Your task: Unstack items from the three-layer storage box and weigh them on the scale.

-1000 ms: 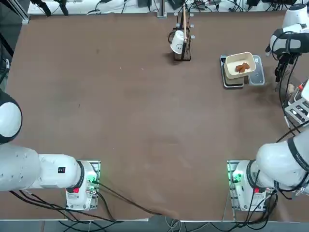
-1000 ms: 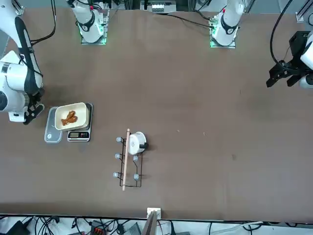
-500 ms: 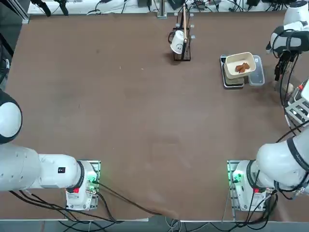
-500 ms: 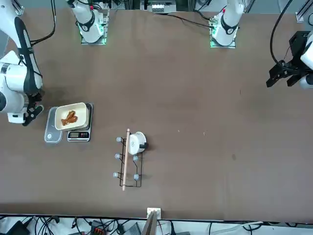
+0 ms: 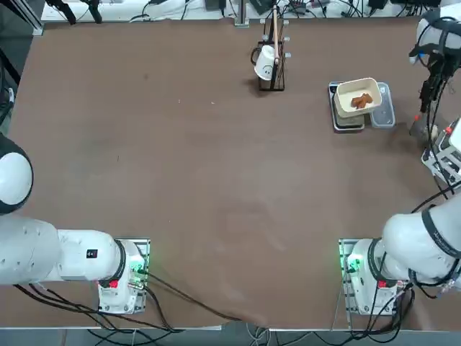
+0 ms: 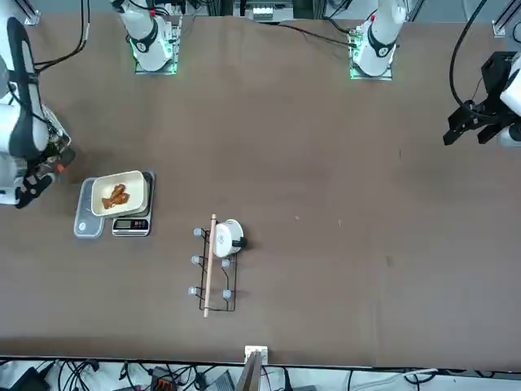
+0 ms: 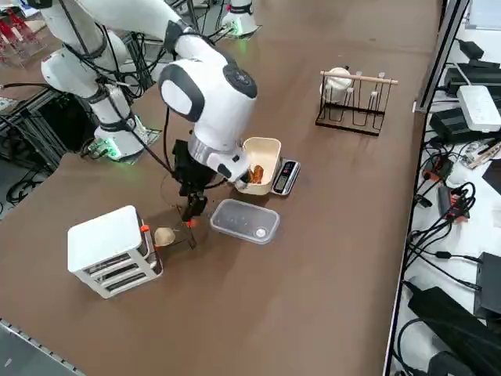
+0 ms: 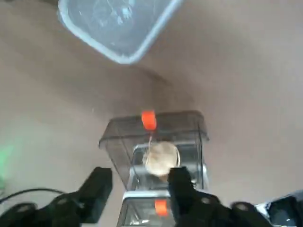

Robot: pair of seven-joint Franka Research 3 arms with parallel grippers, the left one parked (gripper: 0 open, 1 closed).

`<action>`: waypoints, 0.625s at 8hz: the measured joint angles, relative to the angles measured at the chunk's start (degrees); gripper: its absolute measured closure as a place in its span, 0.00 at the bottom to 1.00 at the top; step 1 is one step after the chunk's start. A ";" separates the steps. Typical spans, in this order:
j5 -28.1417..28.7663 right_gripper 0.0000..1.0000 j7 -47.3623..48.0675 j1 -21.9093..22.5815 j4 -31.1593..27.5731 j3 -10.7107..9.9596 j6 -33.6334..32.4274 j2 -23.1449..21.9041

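1 brown table [image 5: 180, 166], cables [image 7: 446, 196] beside it

The three-layer storage box [image 5: 448, 157] is cut off by the top view's right edge. The scale [image 7: 285, 176] lies mostly hidden under the cream tray [image 7: 262, 160]. Beside that tray, the right gripper [image 6: 32, 186] is partly cropped in the front view.
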 joint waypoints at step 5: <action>0.00 0.33 0.18 -7.09 -4.56 -0.38 5.04 0.13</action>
